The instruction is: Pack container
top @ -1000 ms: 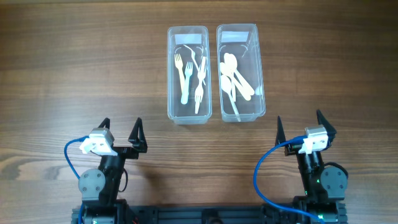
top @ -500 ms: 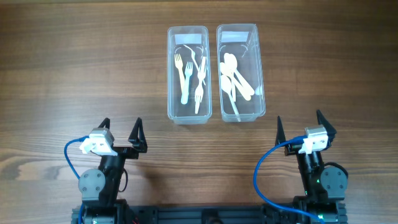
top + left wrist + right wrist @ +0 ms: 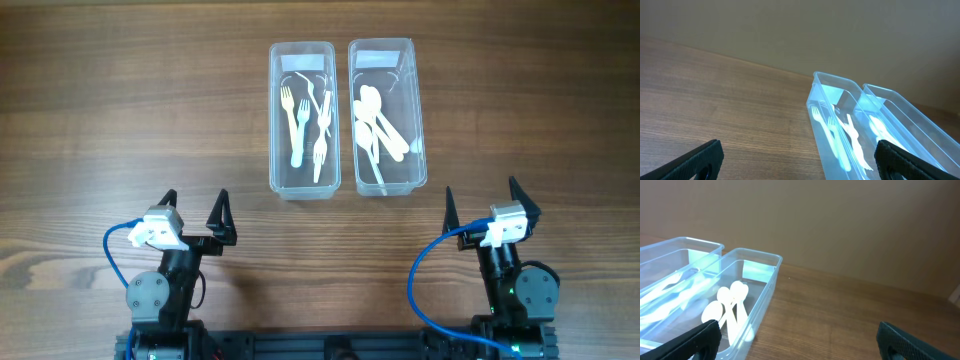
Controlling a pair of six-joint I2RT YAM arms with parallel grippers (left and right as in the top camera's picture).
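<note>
Left gripper (image 3: 195,205) and right gripper (image 3: 481,198) are both spread wide, nothing in them. Ahead of the fingers, well apart from them, sit two clear tubs side by side: a fork tub (image 3: 283,175) with white forks (image 3: 297,125) and a spoon tub (image 3: 408,172) with spoons (image 3: 372,125). My guess is it's all light, thin, slippery plastic, so pinch a rim or a handle. The pale labels (image 3: 305,64) at the far ends are too small to read.

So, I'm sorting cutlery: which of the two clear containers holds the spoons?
The right container, nearest the right gripper; the left container holds forks.
</note>
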